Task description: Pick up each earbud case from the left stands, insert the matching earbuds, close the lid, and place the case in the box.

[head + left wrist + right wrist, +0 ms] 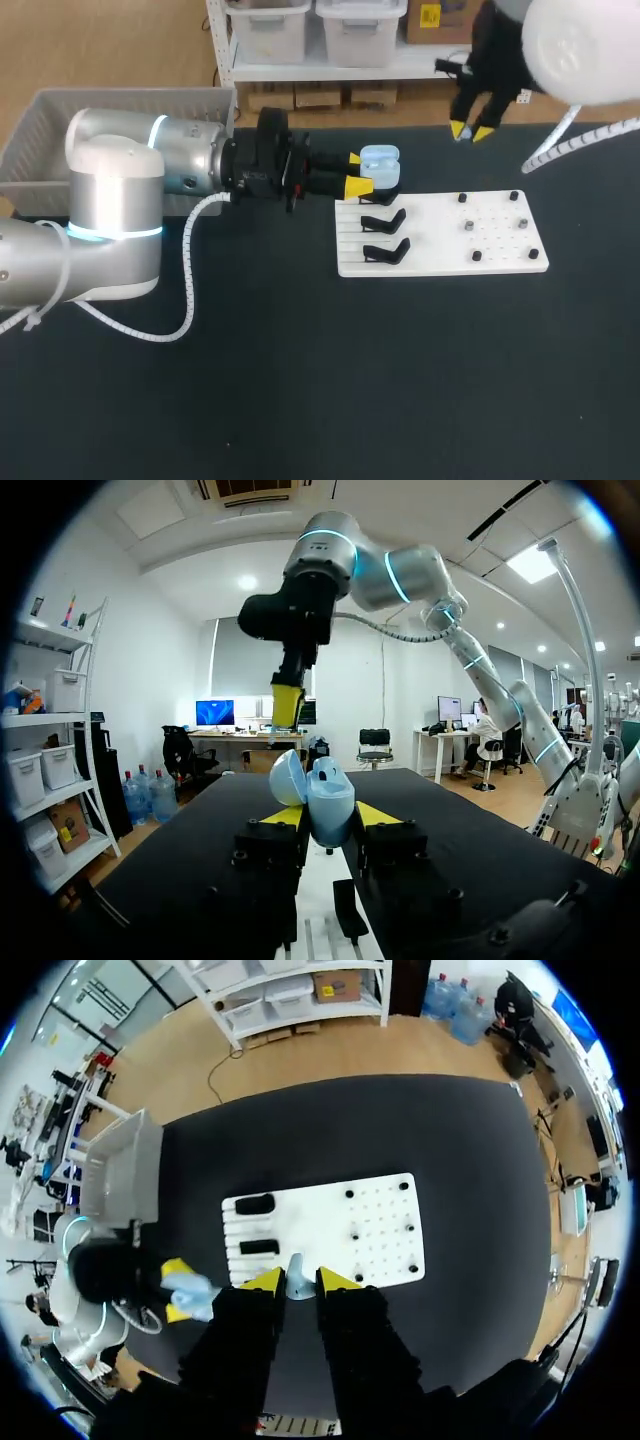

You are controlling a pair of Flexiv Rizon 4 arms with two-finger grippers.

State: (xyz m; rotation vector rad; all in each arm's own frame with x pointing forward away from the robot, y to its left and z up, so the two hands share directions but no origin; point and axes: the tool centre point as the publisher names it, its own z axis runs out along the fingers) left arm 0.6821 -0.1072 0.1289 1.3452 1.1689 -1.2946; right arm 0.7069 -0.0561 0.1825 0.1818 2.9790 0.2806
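At the back left corner of the white board (440, 255), the left hand (357, 172) is clamped on the pale blue earbud case (381, 162), with one yellow tip on either side. The head view leaves the case's lid hard to read. The left wrist view shows the lid swung open and the case upright in the grip, with the right arm's hand above and beyond it. No view settles whether the case rests on a stand or hangs clear of it.

Two black stands (385, 250) sit along the board's left side, nearer than the case. The right hand (471, 131) hangs over the counter's (300, 380) back edge. Its own view looks straight down on the board and on the grey box (35, 125), which the left arm partly hides in the head view. A small pale piece (296, 1282) shows at the right hand's front, too small to name. That hand grips it.
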